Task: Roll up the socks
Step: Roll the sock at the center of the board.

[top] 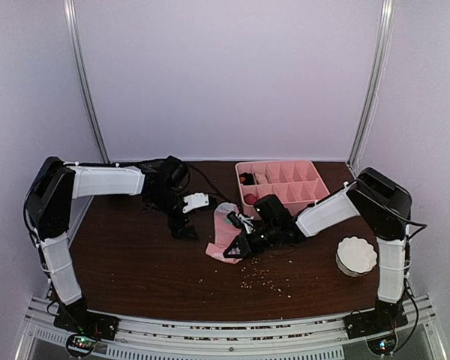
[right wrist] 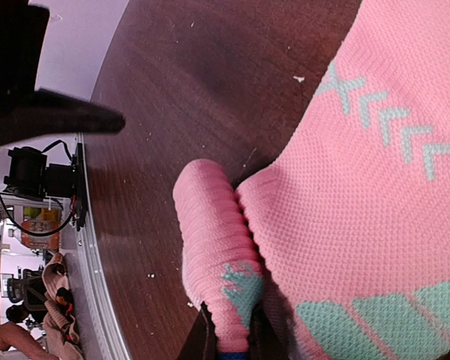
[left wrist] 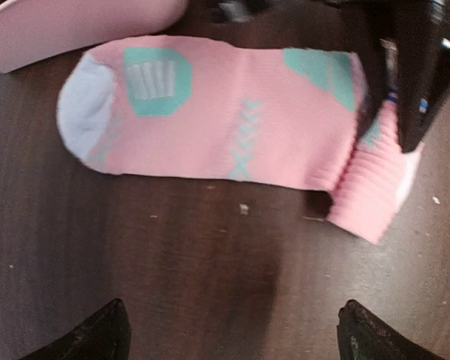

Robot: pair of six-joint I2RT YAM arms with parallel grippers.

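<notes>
**Left gripper** [left wrist: 232, 339]: fingers spread wide and holding nothing, poised just left of the pink sock [left wrist: 232, 112]. **Right gripper** [right wrist: 231, 341]: fingers narrowed to a pinch on the sock's ribbed cuff [right wrist: 210, 232], which is lifted and folded at that end. The sock lies flat mid-table [top: 135, 255], just in front of the pink tray [top: 279, 163].

The sock [top: 225, 225] lies flat on the table [top: 135, 255] near its middle, just in front of the divided tray [top: 315, 171], and the bowl [top: 356, 255] sits well to the right, near the table's right side. The left gripper [top: 183, 226] is just left of the sock and apart from it. The right gripper [top: 236, 251] is at the sock's near end (the folded-over cuff lies between its fingers), with crumbs [top: 268, 277] scattered in front.
</notes>
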